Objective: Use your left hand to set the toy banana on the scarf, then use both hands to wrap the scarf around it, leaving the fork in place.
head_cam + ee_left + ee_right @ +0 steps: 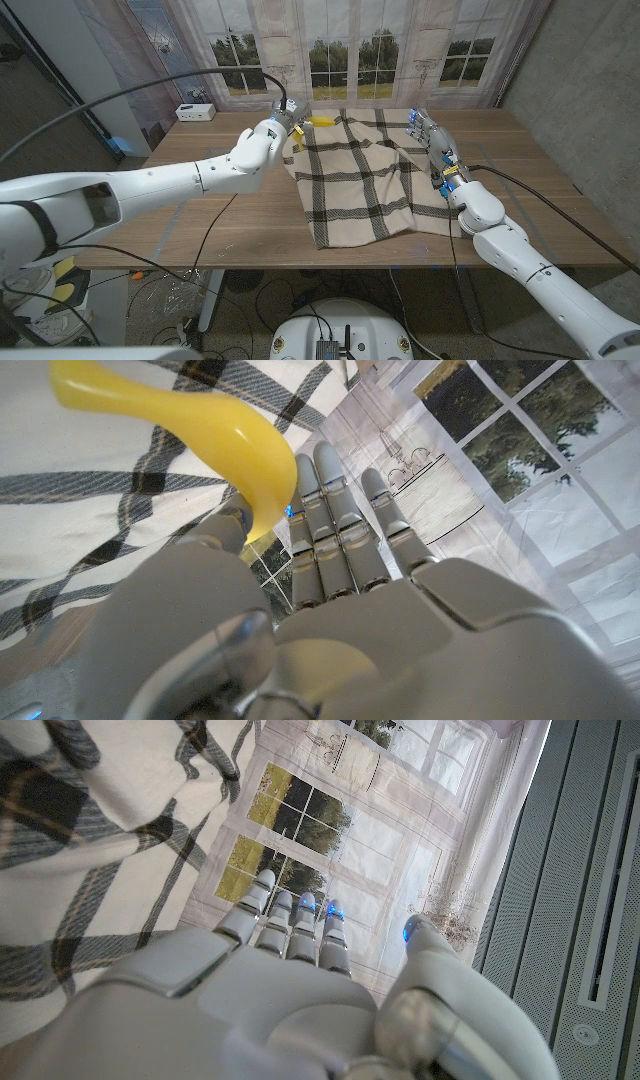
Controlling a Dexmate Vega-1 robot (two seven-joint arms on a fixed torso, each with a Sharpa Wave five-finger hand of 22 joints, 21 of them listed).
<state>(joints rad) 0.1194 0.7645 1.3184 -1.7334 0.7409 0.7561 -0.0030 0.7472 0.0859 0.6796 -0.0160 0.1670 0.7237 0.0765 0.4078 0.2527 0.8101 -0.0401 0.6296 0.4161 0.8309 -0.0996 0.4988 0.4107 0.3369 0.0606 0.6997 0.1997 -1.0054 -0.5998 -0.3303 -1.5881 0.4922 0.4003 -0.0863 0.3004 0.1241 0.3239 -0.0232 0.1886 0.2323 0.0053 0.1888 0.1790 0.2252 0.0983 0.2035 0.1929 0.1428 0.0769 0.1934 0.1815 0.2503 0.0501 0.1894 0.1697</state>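
The cream scarf [355,180] with dark plaid lines lies spread on the middle of the wooden table [230,235]. My left hand [278,124] hovers at its far left corner and pinches the yellow toy banana [321,120], which sticks out over the scarf's far edge. In the left wrist view the banana [205,430] sits between thumb and fingers [335,530] above the scarf [80,500]. My right hand [432,140] stands at the scarf's right edge, fingers straight and apart, holding nothing. The right wrist view has that hand [290,990] beside the plaid cloth [90,840].
A small white box [195,112] sits at the table's far left corner. Curtains and a window backdrop [350,50] close off the far side. A black cable [215,225] runs across the table's left half. Bare wood shows left and right of the scarf.
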